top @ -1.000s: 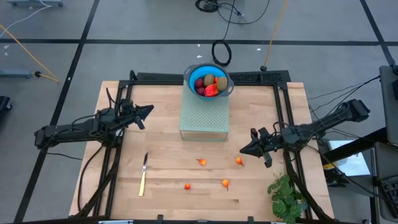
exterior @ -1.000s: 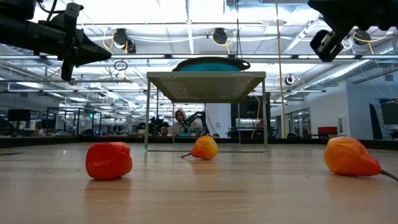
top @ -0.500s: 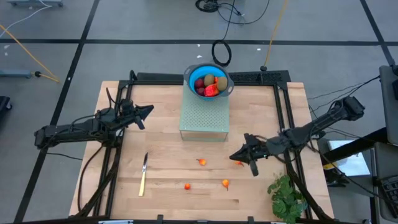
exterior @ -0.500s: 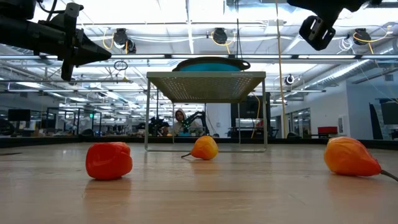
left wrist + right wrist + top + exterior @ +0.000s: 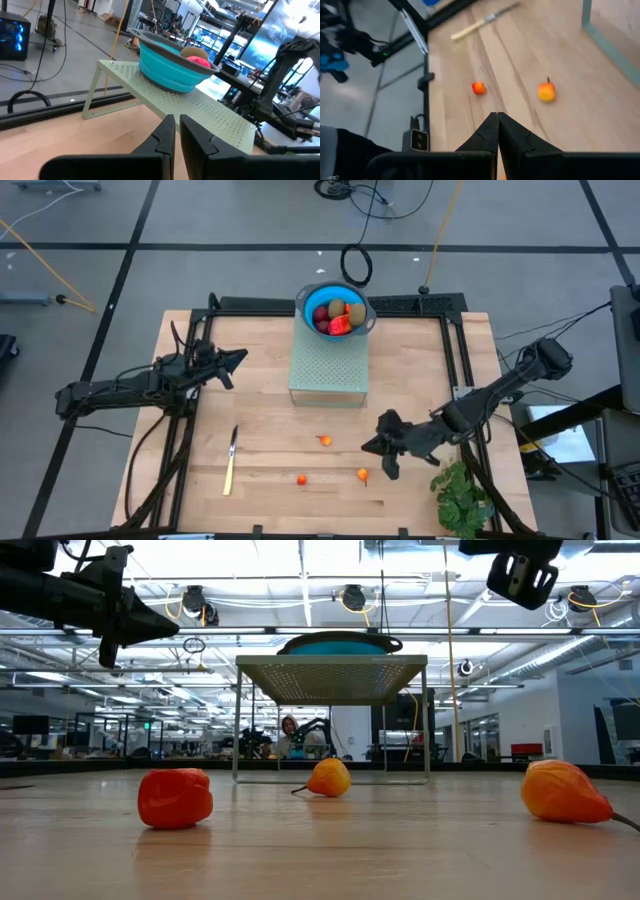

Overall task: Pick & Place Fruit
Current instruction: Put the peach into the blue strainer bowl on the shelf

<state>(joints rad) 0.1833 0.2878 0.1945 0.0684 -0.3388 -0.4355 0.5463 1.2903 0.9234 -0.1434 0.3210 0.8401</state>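
The table [image 5: 260, 405] was pale wood in narrow planks with visible grain and a soft satin sheen. The raised stand [image 5: 328, 366] looked like thin perforated sheet metal, painted matt pale green, on slim legs. The bowl [image 5: 305, 304] on it appeared to be smooth blue plastic or silicone with a grey rim. The small orange fruits [image 5: 175, 797] had smooth, slightly glossy skins. The knife [image 5: 230, 459] showed a bright metal blade and a pale yellow handle. Both arms and grippers [image 5: 174, 131] were matt black.
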